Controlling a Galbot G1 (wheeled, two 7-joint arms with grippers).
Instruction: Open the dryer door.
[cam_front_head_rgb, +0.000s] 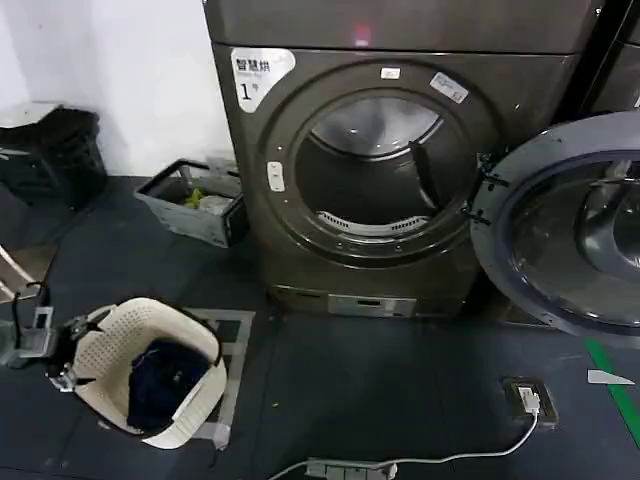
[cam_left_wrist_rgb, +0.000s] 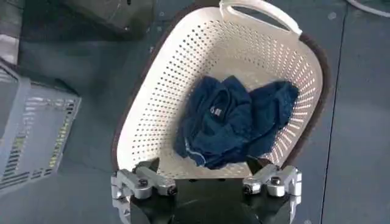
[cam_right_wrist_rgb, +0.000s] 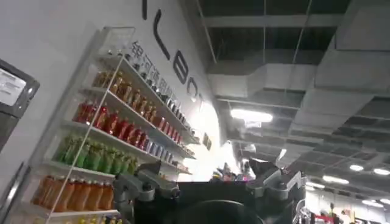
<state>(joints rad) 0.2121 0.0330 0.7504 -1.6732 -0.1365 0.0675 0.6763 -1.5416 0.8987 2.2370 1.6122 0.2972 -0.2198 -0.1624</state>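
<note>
Door (cam_front_head_rgb: 560, 225) stands swung wide to the right of the drum (cam_front_head_rgb: 375, 165), its grey inner face turned outward and its hinge at the drum's right rim; the opening is fully clear. By my reading the task's step is as good as done, and what is left is only for the arms to draw off and stay clear of the door's swing. A further push would be called for only if the door must go wider, and nothing here suggests that.

Left gripper (cam_left_wrist_rgb: 206, 182) hangs over the basket (cam_left_wrist_rgb: 183, 55), which sits on the floor down and left of the drum; its fingers (cam_left_wrist_rgb: 143, 181) are spread apart and grasp nothing. Right gripper (cam_right_wrist_rgb: 210, 182) points up toward a ceiling and a wall of shelves (cam_right_wrist_rgb: 116, 131), well away from the drum, fingers likewise parted and empty.

Count: one dryer (cam_front_head_rgb: 300, 220) marked "1" (cam_front_head_rgb: 247, 92), one open door, one drum. One white basket holding one bundle of dark blue cloth (cam_left_wrist_rgb: 231, 122). One grey crate (cam_front_head_rgb: 195, 205) left of the drum, against the wall. One power strip (cam_front_head_rgb: 345, 468) with a cable on the floor below the drum. Two grippers.
</note>
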